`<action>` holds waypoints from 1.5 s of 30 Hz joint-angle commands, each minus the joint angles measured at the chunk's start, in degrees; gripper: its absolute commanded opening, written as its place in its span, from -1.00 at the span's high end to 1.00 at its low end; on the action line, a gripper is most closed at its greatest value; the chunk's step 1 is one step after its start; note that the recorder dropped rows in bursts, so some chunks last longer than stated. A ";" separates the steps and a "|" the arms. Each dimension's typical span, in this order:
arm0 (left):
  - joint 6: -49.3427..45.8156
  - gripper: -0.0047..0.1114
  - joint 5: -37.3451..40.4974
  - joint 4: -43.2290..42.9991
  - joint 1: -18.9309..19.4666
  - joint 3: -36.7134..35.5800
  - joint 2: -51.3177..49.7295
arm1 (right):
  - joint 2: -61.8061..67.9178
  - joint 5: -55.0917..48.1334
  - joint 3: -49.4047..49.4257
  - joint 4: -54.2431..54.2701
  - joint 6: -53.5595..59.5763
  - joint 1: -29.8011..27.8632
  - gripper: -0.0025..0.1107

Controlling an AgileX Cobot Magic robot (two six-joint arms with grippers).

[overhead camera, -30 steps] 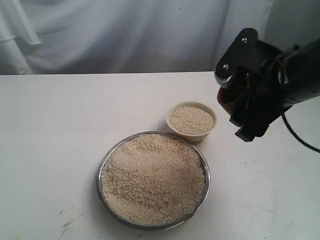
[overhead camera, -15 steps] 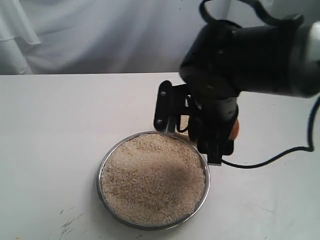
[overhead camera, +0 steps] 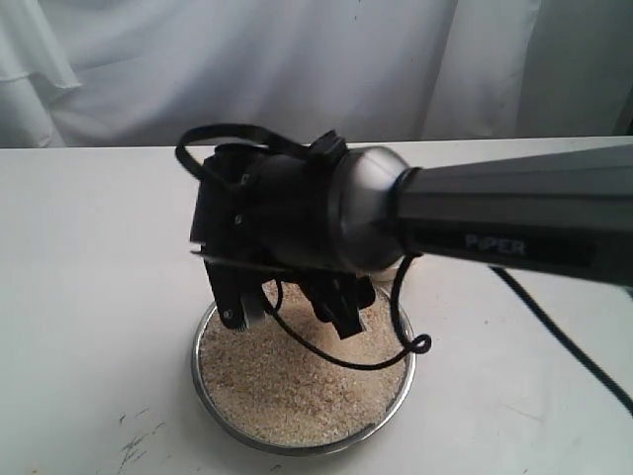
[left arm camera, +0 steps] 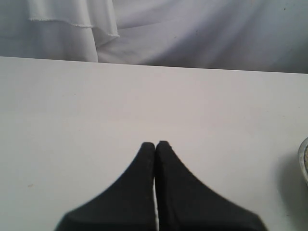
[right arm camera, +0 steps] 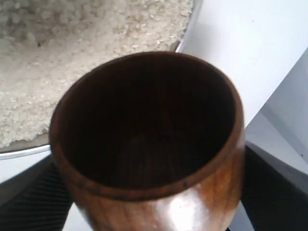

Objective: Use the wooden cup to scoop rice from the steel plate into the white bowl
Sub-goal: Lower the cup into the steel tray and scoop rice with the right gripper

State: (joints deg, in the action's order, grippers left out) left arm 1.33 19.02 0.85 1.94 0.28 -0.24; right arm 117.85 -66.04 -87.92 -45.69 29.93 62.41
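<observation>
Right fingers [right arm camera: 33,202] clamped on the wooden cup [right arm camera: 149,139], empty, above the steel plate [right arm camera: 19,151] near its rim. Left fingers [left arm camera: 139,192] pressed together, holding nothing, beside the plate. Risk: glossy rounded wood may twist; loose rice [right arm camera: 72,48] could spill over the thin rim onto the desk [left arm camera: 72,106]. White bowl hidden behind the arm [overhead camera: 495,223].

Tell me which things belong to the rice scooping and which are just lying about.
In the job: rice, steel plate, wooden cup, right hand gripping it. White bowl: hidden behind the arm.
Just there: left hand, shut, empty; black cable; cloth backdrop.
</observation>
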 commanded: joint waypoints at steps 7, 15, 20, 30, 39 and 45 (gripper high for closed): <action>0.02 0.92 -0.76 -0.06 -0.15 -0.28 0.24 | 3.61 -3.40 -0.55 -6.83 5.91 0.99 0.96; 0.02 0.92 -0.76 -0.06 -0.15 -0.28 0.24 | 5.69 -2.58 -0.55 -6.95 11.48 0.40 0.96; 0.02 0.92 -0.76 -0.06 -0.15 -0.28 0.24 | 7.79 -2.12 -0.55 -7.30 12.32 0.16 0.96; 0.02 0.92 -0.76 -0.06 -0.15 -0.28 0.24 | 8.86 1.09 -0.55 3.07 19.22 0.16 0.96; 0.02 0.92 -0.76 -0.06 -0.15 -0.28 0.24 | 8.86 3.50 -0.55 12.62 26.62 0.49 0.96; 0.02 0.92 -0.76 -0.06 -0.15 -0.28 0.24 | 8.86 6.70 -0.55 19.04 29.03 0.49 0.96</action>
State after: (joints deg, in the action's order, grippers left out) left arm 1.33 19.02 0.85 1.94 0.28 -0.24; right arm 126.17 -63.28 -88.75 -35.38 57.68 62.83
